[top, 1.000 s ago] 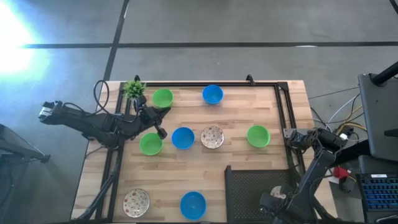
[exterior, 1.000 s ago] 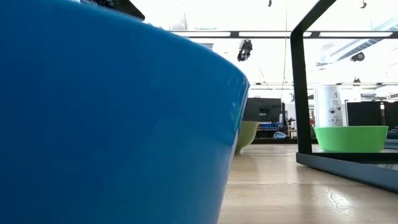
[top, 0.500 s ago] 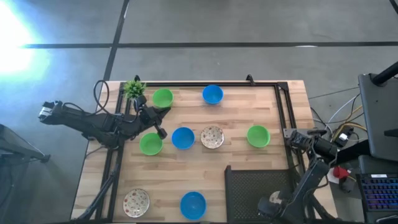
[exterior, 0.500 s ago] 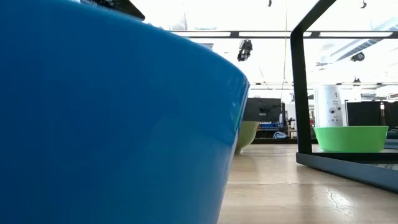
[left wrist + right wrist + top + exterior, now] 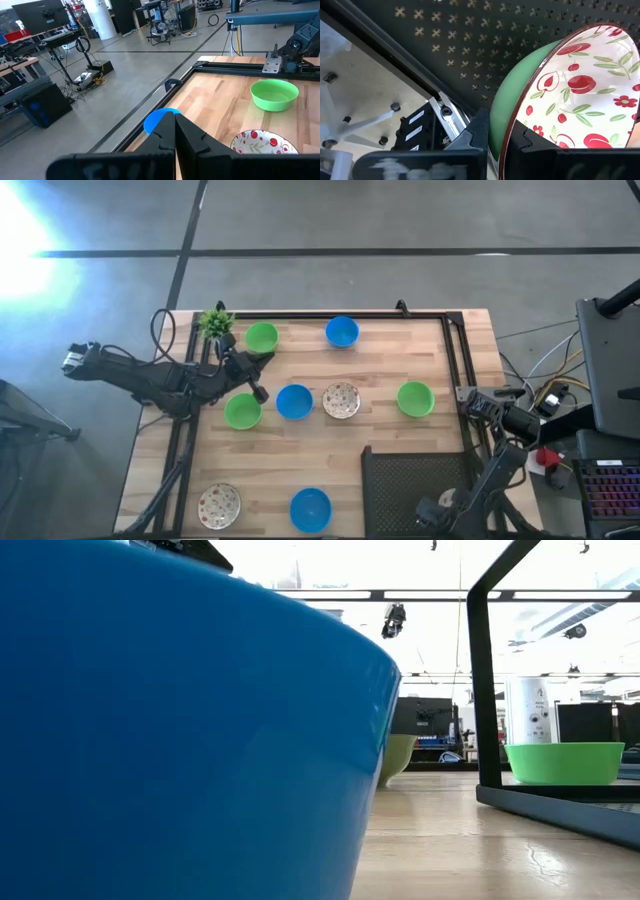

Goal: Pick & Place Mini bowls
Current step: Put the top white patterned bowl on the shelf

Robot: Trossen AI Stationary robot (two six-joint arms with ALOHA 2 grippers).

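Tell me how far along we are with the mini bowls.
Done: no bowl sits in the black perforated tray yet. In hand: the right gripper is shut on the rim of a speckled bowl over that tray; the left gripper waits shut and empty near the left edge of the table. Left: eight bowls lie loose on the table.

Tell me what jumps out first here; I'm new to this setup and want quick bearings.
Small bright bowls dot the wooden table: green ones, blue ones, and speckled white ones. The right gripper, down at the table's near right corner over a dark perforated panel, is shut on the rim of a speckled bowl. The left gripper rests shut between two green bowls at the far left, near a small potted plant.
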